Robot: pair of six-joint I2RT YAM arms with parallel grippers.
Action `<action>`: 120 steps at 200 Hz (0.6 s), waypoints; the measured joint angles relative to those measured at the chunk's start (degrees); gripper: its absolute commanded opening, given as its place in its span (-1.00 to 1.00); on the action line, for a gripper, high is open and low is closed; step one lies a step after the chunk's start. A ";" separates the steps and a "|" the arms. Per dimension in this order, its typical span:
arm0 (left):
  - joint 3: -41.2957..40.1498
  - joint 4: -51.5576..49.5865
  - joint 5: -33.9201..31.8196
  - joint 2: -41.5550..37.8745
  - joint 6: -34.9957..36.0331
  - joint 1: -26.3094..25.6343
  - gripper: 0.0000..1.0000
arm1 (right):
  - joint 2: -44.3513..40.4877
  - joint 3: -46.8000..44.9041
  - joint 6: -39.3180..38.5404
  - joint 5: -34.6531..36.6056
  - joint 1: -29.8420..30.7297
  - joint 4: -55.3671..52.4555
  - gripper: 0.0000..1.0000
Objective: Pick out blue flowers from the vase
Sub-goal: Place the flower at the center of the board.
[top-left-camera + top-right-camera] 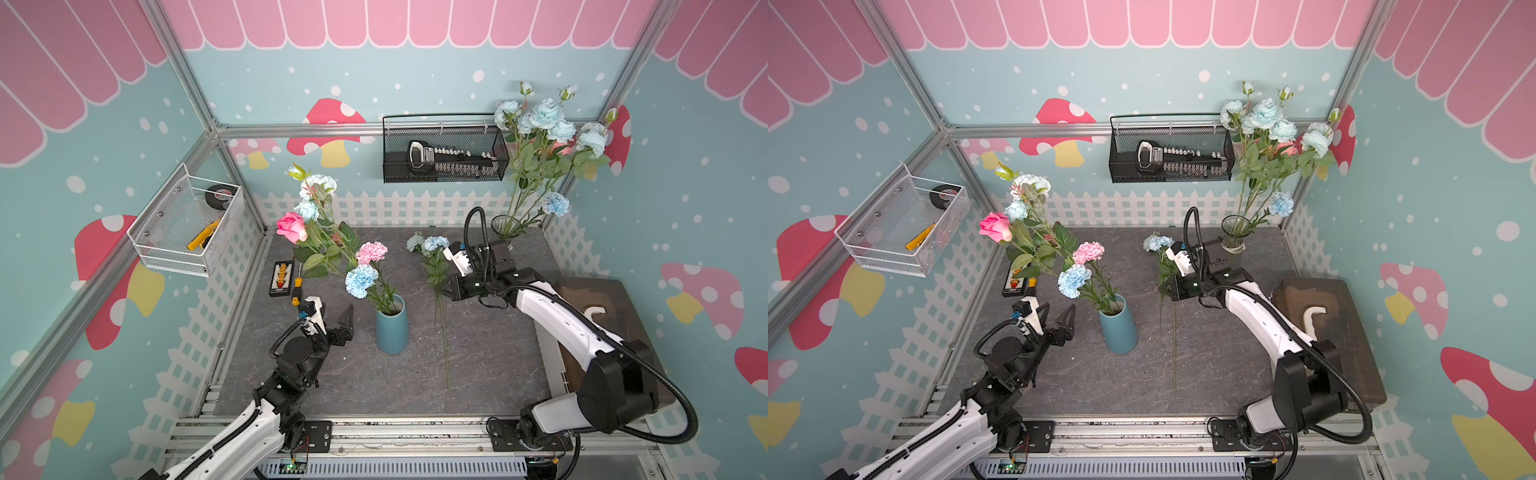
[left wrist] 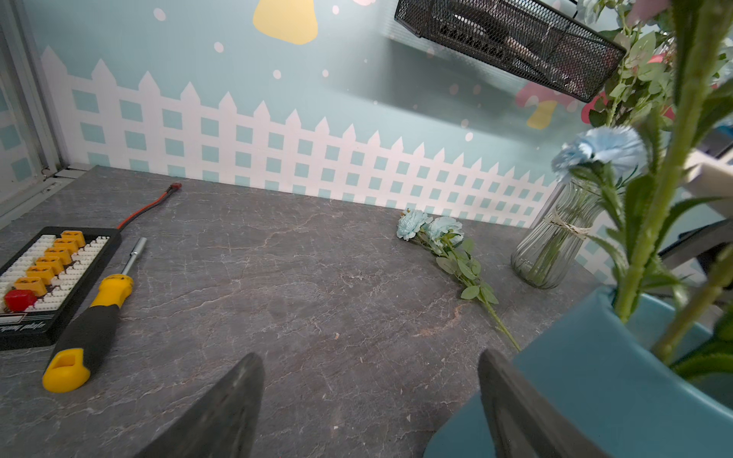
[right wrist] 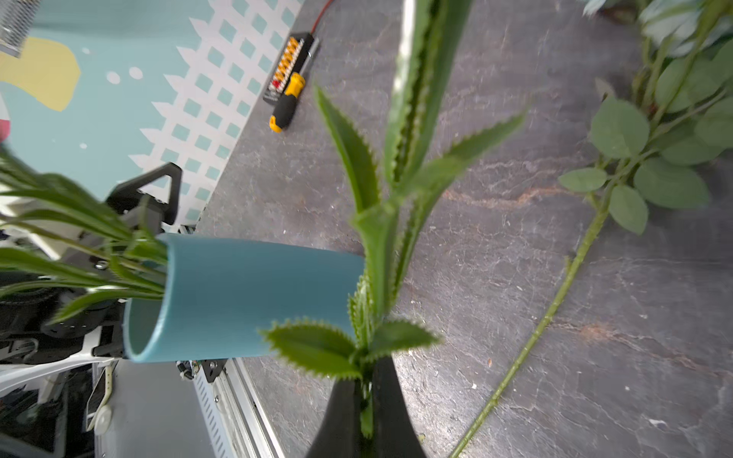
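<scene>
Right gripper: clamped on serrated-leaf stem, held clear of teal vase, likely for setting down. Left gripper: jaws apart beside that vase, perhaps to steady it.

Open tabletop between screwdriver and vase; stems overhang.

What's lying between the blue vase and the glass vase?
A blue flower sprig lies on the table there, with the right gripper, shut on a green stem, close by, in both top views.
</scene>
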 measured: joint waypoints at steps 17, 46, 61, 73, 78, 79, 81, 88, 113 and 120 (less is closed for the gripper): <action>0.00 0.00 0.00 0.33 0.00 -0.02 0.70 | 4.35 0.04 -0.04 -0.83 0.00 0.70 -0.92; 0.00 0.00 0.00 0.46 0.00 -0.02 0.70 | 9.88 0.26 0.00 -1.01 0.00 1.75 -0.92; 0.00 0.00 0.00 0.46 0.00 -0.02 0.70 | 12.22 0.81 0.04 -1.01 0.00 2.54 -0.92; 0.00 0.00 0.00 0.46 0.00 -0.02 0.70 | 13.88 1.73 0.07 -0.98 0.02 3.08 -0.93; 0.00 0.00 0.00 0.46 0.00 -0.02 0.70 | 14.60 2.21 0.09 -1.01 0.02 3.28 -0.93; 0.00 0.00 0.00 0.46 0.00 -0.02 0.70 | 14.71 2.29 0.11 -0.98 0.02 3.32 -0.93; 0.00 0.00 0.00 0.46 0.00 -0.02 0.70 | 15.06 2.51 0.09 -1.01 0.02 3.41 -0.93; 0.00 0.00 0.00 0.46 0.00 0.00 0.70 | 16.04 3.32 0.13 -0.98 0.07 3.56 -0.93; 0.00 0.00 0.00 0.59 0.00 -0.02 0.70 | 19.91 6.67 0.31 -0.96 0.13 4.55 -0.92; 0.00 0.00 0.00 0.63 0.00 -0.02 0.70 | 20.83 7.43 0.39 -0.92 0.15 4.72 -0.91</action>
